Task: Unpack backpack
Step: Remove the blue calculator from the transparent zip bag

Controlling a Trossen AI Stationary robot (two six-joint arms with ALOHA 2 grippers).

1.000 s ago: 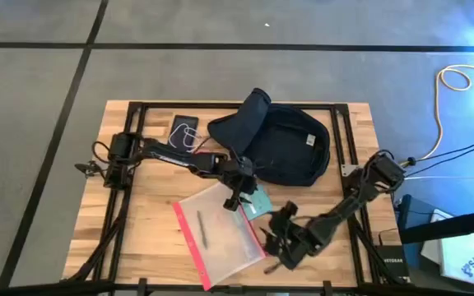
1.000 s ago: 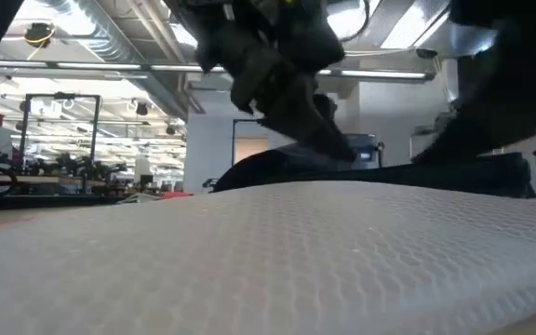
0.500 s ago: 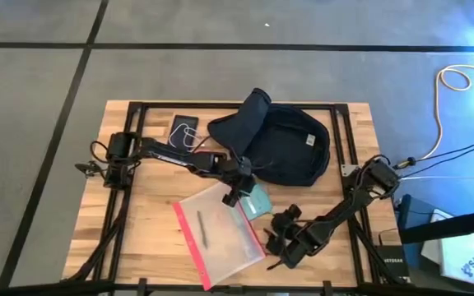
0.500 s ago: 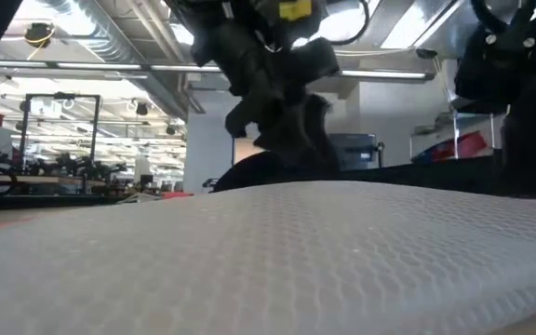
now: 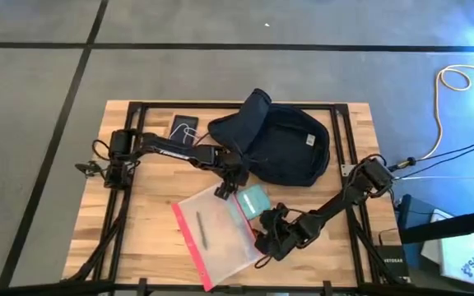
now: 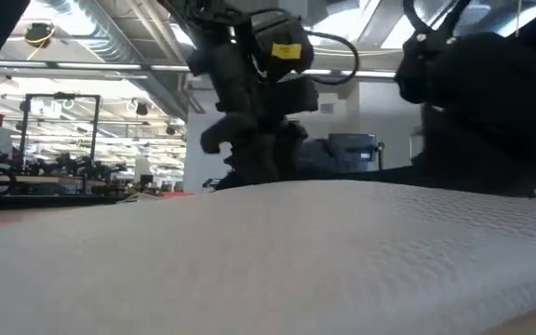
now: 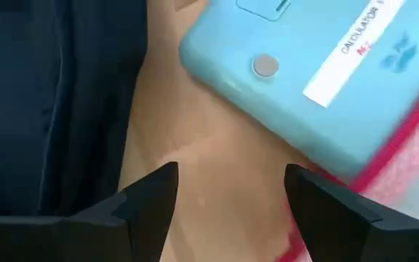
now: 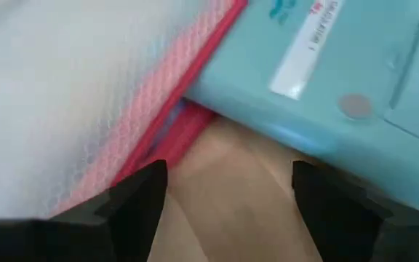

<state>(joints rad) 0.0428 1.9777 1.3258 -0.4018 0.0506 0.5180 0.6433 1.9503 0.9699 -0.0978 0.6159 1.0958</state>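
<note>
Grey concrete floor with dark seams surrounds a wooden table (image 5: pixel 146 205) on a black frame; cables trail off at the right side. Backpack (image 5: pixel 282 148) lies flat on the far half of the table, its flap thrown up and open toward the left arm's side. Already out, by the look of it: a teal calculator (image 5: pixel 253 200) just in front of the bag, partly overlapping the edge of a clear red-edged pouch (image 5: pixel 216 234) with a pen (image 5: pixel 202 230) inside, and a dark flat item with a white cord (image 5: pixel 186 129) at the far edge beside the bag. Judgement: unpacking is well along; whether anything remains inside the bag cannot be told from here. Left gripper (image 5: pixel 230 179) hangs between bag and calculator, fingers (image 7: pixel 151 200) spread, bare wood between them, nothing held. Right gripper (image 5: pixel 267 234) sits low at the pouch's near corner just beside the calculator, fingers (image 8: pixel 137 193) likewise apart and empty. Low view: pouch fills the foreground, both arms dark above it. Behind, a workshop hall with ceiling ducts, light panels and metal racks; no person seen.
</note>
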